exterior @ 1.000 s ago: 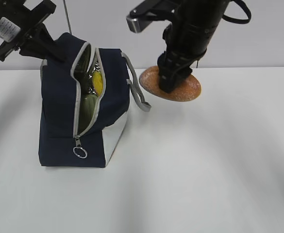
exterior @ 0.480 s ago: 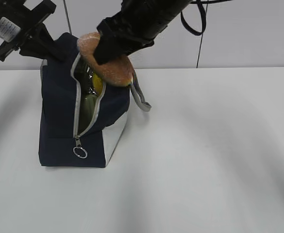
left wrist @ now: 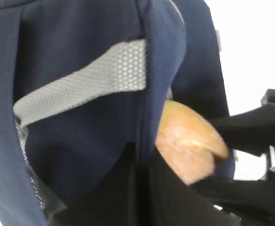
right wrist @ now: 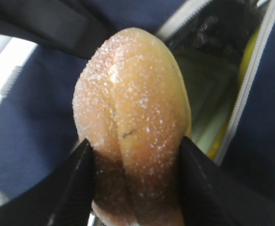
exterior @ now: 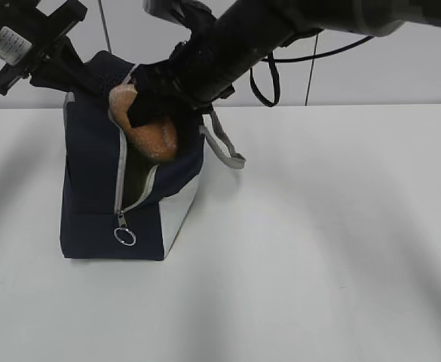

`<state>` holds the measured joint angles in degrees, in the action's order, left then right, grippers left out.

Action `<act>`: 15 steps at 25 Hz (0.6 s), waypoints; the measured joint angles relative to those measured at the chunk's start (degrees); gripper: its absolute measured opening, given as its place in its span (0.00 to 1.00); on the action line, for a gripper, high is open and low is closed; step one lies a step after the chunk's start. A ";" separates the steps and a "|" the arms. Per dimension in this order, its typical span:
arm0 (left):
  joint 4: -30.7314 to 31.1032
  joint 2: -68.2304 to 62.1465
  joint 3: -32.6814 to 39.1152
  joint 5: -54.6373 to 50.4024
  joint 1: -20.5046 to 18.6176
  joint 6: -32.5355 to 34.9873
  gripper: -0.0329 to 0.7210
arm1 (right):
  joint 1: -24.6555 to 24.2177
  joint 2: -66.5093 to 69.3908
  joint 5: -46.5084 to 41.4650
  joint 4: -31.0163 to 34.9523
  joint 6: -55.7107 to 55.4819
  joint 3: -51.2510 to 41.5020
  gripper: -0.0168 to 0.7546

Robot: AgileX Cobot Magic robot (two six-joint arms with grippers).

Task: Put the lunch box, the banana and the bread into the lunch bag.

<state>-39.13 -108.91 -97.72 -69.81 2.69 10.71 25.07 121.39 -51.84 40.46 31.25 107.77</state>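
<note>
The navy lunch bag (exterior: 92, 188) stands on the left of the table with its zipper open. My left gripper (exterior: 81, 79) is shut on the fabric at the bag's top rear edge, with a navy fold (left wrist: 81, 141) pinched between its black fingers (left wrist: 128, 188). My right gripper (exterior: 151, 113) is shut on the bread (exterior: 151, 136), a golden roll that hangs half inside the bag's mouth. The right wrist view shows the bread (right wrist: 132, 117) between the two fingers, and behind it, inside the bag, the yellow banana (right wrist: 248, 54) and the lunch box's green lid (right wrist: 205, 99).
A grey handle (exterior: 224, 147) droops off the bag's right side. The zipper's ring pull (exterior: 124, 236) hangs low on the front. White table (exterior: 318, 249) stretches to the right and front of the bag. A thin cable (exterior: 308, 68) hangs behind the right arm.
My right arm carried the bread from the right of the bag, leftward over it and down into the open mouth. The left gripper kept its hold and did not move.
</note>
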 joint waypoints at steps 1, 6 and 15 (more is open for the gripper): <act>0.00 0.00 0.00 0.00 0.00 0.00 0.04 | 0.00 0.65 0.05 -0.60 -0.22 0.00 0.49; -0.15 0.00 0.00 0.00 0.00 0.00 0.04 | 0.30 2.46 0.72 -0.96 -0.82 0.00 0.62; -0.27 0.00 0.00 0.00 0.00 0.00 0.04 | 0.60 4.04 -5.07 -3.86 0.74 6.69 0.85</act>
<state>-39.41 -108.91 -97.72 -69.81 2.69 10.71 25.67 125.43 -56.90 36.60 31.99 114.46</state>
